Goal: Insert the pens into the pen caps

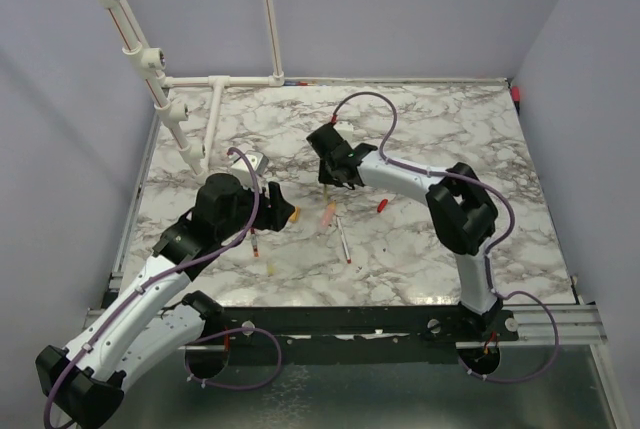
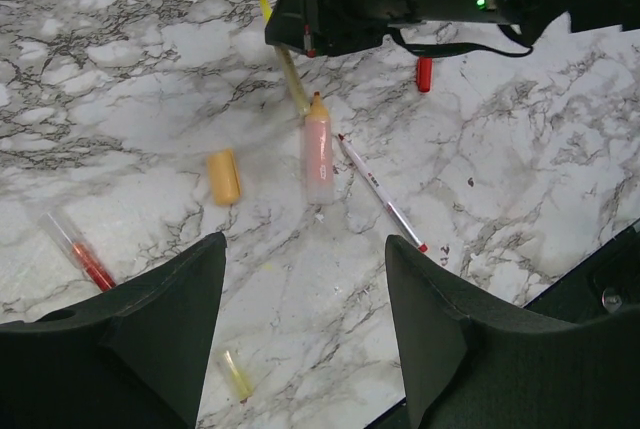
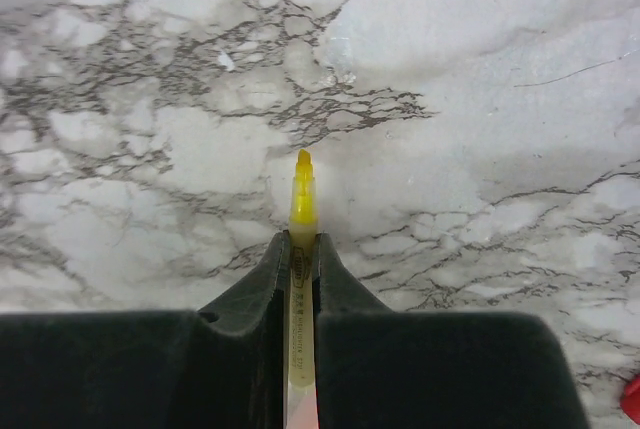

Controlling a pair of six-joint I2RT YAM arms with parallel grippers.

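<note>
The right gripper (image 3: 301,241) is pinching the yellow pen (image 3: 302,184) tip-forward, likely for capping, while the left gripper (image 2: 305,249) is hovering open near the yellow cap (image 2: 223,177).

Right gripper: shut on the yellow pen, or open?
Shut on the yellow pen. Right wrist view: both fingers of the right gripper pinch its barrel, tip poking out ahead.

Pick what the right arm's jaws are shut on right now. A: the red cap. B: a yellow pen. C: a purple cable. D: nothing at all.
B: in the right wrist view the right jaws pinch a yellow pen, its tip poking out ahead of them.
</note>
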